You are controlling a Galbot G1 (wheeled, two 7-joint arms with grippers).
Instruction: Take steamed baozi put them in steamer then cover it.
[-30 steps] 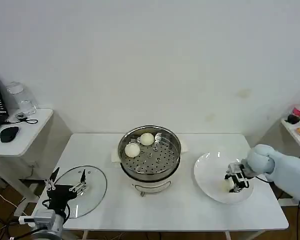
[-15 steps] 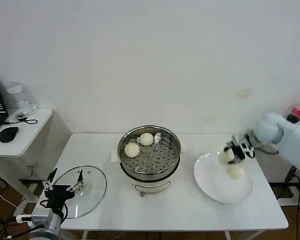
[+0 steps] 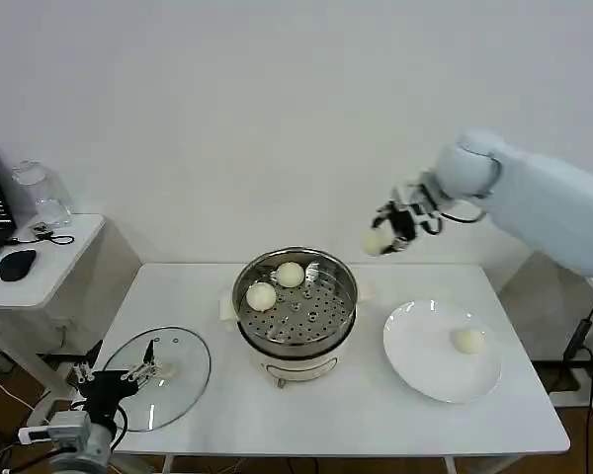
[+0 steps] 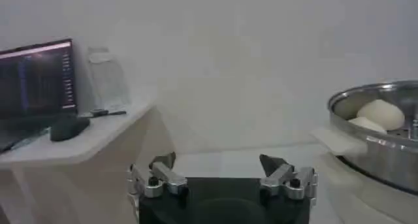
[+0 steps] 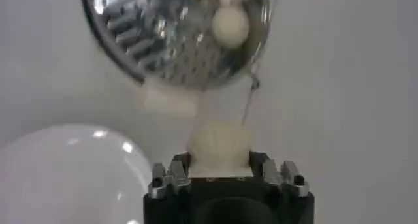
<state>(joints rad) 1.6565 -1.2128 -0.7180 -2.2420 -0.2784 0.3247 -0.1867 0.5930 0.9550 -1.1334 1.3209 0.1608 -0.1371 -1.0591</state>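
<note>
In the head view, the right claw (image 3: pixel 386 235) hangs in the air above and to the right of the steamer (image 3: pixel 296 301), clamped on one steamed baozi (image 3: pixel 376 240). The steamer stands at the middle of the white table (image 3: pixel 356 415), with two baozi (image 3: pixel 262 295) resting on its perforated tray toward the far left side. A fourth baozi (image 3: pixel 467 341) lies on the white plate (image 3: pixel 415 365) to the right of the steamer. The glass cover (image 3: pixel 178 370) lies flat on the table to the left of the steamer, and the left claw (image 3: pixel 114 377) hangs in the air over its near left edge, its fingers spread apart and holding nothing. A side table (image 3: pixel 40 262) with a computer mouse (image 3: pixel 18 264) stands farther left.

In the left wrist view, the left claw (image 4: pixel 222 176) shows its two fingers set wide apart, nothing between them. The steamer's rim (image 4: pixel 366 137) is off to one side with two baozi (image 4: pixel 380 113) inside.

In the right wrist view, the right claw (image 5: pixel 221 173) grips a baozi (image 5: pixel 219 144) between its fingers. Beyond it lie the steamer (image 5: pixel 173 29), with a baozi (image 5: pixel 230 24) on its tray, and the white plate (image 5: pixel 65 173).
</note>
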